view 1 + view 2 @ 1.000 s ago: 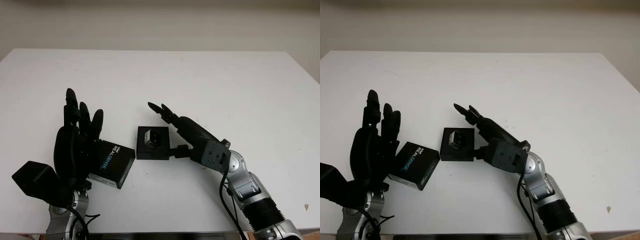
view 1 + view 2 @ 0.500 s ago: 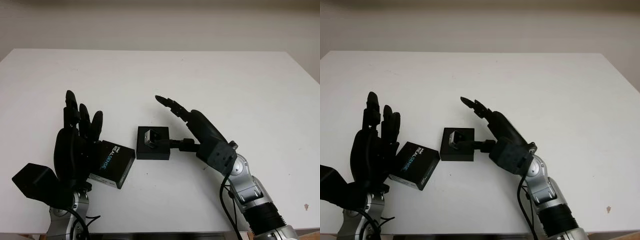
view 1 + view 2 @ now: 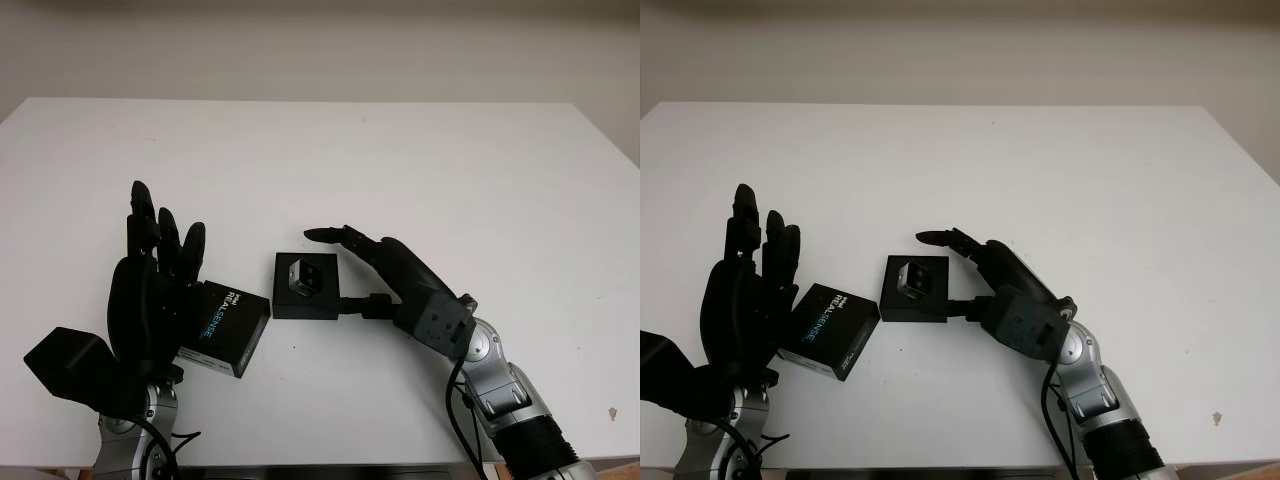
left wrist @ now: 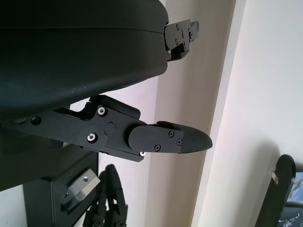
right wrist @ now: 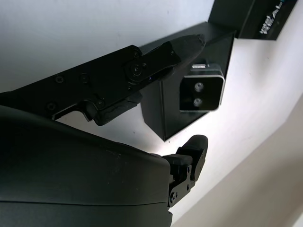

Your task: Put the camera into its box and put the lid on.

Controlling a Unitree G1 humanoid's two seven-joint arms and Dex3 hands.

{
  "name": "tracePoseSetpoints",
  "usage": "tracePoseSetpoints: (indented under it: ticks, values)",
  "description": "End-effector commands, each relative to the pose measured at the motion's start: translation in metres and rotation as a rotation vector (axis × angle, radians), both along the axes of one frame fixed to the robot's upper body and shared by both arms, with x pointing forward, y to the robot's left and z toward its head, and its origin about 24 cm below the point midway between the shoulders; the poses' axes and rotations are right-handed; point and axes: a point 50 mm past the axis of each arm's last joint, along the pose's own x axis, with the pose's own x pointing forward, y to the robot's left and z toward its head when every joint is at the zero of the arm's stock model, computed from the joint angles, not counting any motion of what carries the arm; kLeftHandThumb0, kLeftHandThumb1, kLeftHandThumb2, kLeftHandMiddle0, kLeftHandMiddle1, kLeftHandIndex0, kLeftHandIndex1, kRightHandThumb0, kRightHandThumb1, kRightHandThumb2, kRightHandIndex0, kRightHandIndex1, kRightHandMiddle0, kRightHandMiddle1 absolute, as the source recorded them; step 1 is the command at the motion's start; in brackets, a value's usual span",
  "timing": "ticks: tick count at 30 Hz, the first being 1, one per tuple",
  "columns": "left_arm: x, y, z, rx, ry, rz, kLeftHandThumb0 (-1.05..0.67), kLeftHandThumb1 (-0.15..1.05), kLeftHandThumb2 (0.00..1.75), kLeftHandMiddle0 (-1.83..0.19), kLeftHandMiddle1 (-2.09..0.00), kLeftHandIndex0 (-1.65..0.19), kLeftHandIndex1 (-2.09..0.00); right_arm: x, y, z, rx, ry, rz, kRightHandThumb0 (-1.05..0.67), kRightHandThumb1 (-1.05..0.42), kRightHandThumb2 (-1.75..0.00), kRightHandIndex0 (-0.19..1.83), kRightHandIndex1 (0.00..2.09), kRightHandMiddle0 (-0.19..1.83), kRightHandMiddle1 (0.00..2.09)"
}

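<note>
On the white bench, the left hand stands upright at the near left, open and holding nothing — its palm just beside the black lid, which lies flat with its printed side up. Just to the right of the lid sits the open black box, and the small grey camera is already inside it. The right hand is beside the box's right edge, open, its fingers reaching over the far right corner — no grasp.
</note>
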Motion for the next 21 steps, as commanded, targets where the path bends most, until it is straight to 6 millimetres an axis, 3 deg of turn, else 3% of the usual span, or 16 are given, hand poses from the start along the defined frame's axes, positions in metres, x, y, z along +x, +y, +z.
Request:
tracePoseSetpoints:
  ticks: [1,8,16,21]
  values:
    - [-0.0002,0.0006,0.0002,0.002,-0.008,-0.004,-0.53,1.05,0.27,0.19,0.00,0.19,0.00,-0.0010,0.0000,-0.0012,-0.013,0.001,0.003,-0.66,-0.87,-0.05,0.15,0.08,0.16,0.52]
    - [-0.0002,-0.0006,-0.0003,-0.003,-0.002,-0.002,-0.54,1.05,0.25,0.19,0.00,0.19,0.00,-0.0012,0.0026,-0.0056,-0.010,-0.011,-0.008,-0.66,-0.88,-0.06,0.16,0.09,0.21,0.56]
    - [0.0000,-0.0014,-0.0011,-0.006,-0.005,-0.005,-0.54,1.05,0.25,0.19,0.00,0.19,0.00,-0.0021,0.0067,-0.0089,0.002,-0.031,-0.020,-0.60,-0.88,-0.05,0.22,0.09,0.14,0.97]
    - [0.0004,-0.0015,-0.0016,-0.018,-0.007,-0.005,-0.54,1.05,0.23,0.19,0.00,0.19,0.00,-0.0028,0.0089,-0.0096,0.009,-0.043,-0.027,-0.58,-0.90,-0.06,0.25,0.10,0.16,1.12]
